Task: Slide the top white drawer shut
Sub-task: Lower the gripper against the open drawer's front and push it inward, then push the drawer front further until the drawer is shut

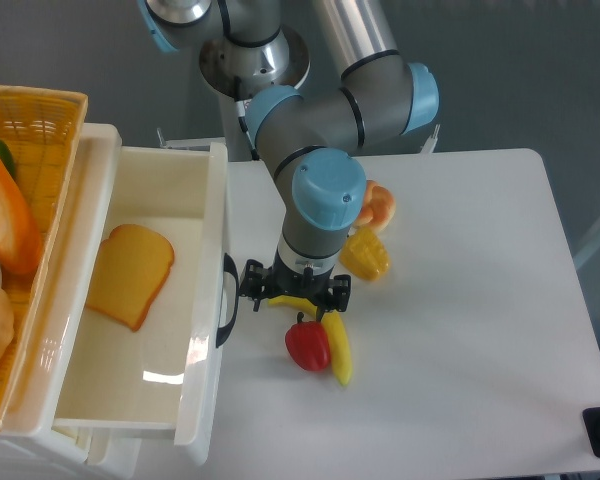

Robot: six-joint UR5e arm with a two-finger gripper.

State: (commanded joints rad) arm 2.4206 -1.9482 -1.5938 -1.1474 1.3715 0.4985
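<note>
The top white drawer [208, 190] is pulled far out to the right from the white cabinet at the left. It holds a slice of toast [130, 274]. Its black curved handle [228, 300] faces right on the front wall. My gripper [295, 292] points straight down just right of the handle, a short gap from it. The blue wrist above leaves its fingers in view, and it is open. It seems to hold nothing.
A red pepper [307, 345] and a yellow banana [338, 347] lie just below the gripper. A yellow pepper [366, 253] and an orange pastry [380, 206] lie behind the arm. A yellow woven basket [40, 105] with food sits on the cabinet.
</note>
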